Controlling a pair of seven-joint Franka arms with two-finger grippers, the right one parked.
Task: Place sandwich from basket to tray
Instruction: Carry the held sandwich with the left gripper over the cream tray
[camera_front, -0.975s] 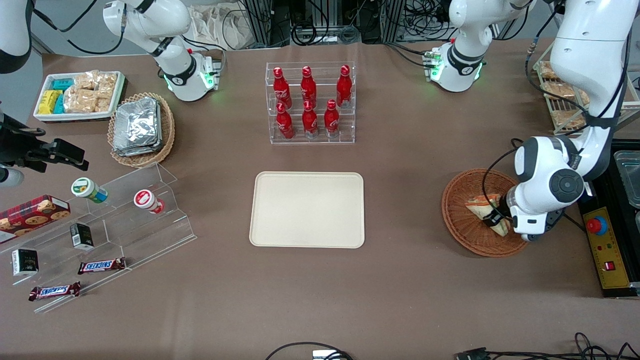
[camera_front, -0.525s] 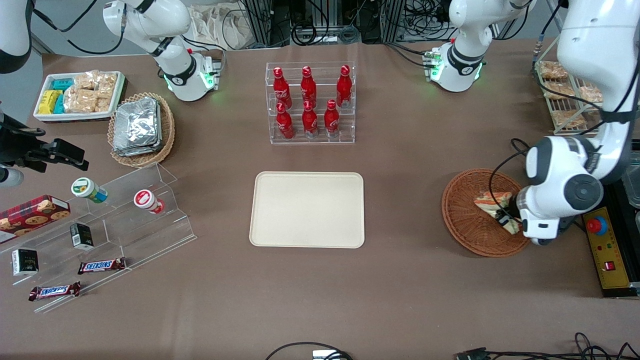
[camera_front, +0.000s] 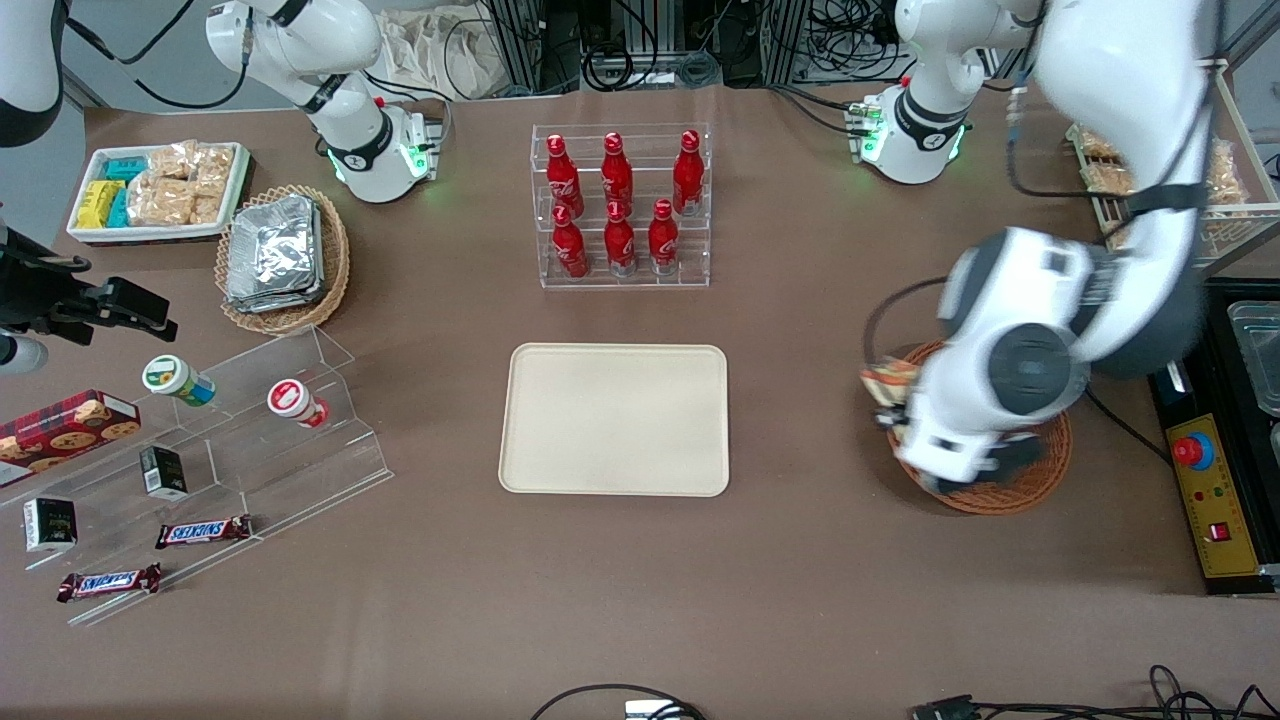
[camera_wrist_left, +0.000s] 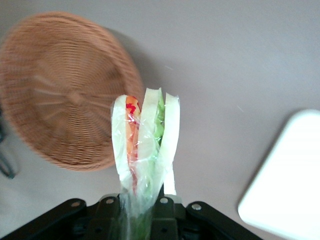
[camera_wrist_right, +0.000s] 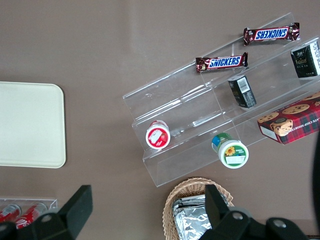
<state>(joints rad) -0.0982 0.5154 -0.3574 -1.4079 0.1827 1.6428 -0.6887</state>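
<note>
The gripper (camera_wrist_left: 142, 202) has lifted the sandwich (camera_wrist_left: 145, 140) clear of the basket (camera_front: 1040, 470), jaws pinching its base. Carrying step underway; next it must travel over the worktop to the tray (camera_front: 615, 418).

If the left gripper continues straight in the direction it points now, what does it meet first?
Probably bare table. The gripper, shut on the sandwich, points down between the basket and the tray, though depth is unclear.
</note>
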